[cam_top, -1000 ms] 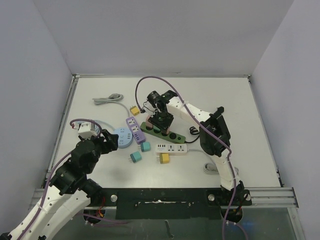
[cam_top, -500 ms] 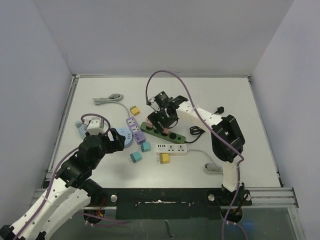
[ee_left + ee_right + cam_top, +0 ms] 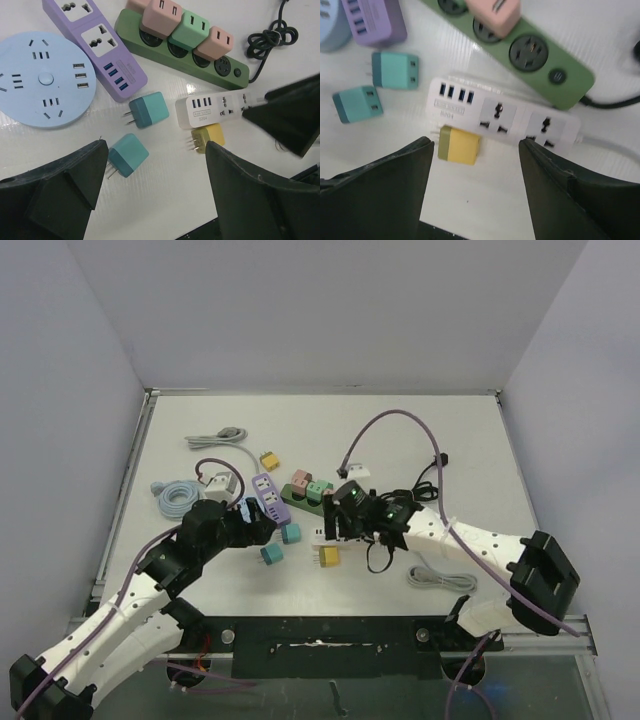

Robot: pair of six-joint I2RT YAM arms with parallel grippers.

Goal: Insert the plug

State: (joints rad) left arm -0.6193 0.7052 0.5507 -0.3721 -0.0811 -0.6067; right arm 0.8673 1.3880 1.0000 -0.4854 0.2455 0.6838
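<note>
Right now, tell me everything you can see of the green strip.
The green strip is a long, glossy plastic bar with rounded ends, lying flat and diagonal beyond the white strip, apart from it. Round dark sockets run along its top; pink adapters and a mint one sit in them. The end socket is free, with a round button beside it. A black cord, partly bundled, leaves that end.

Wht table (image 3: 465, 440), pale lavender walls (image 3: 330, 310)

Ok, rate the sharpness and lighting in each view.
Right wrist: soft and blurred overall, the white strip's label smeared. Left wrist: sharp, a teal plug's prongs crisp. Top external: even light, only faint shadows, no strong glare.
</note>
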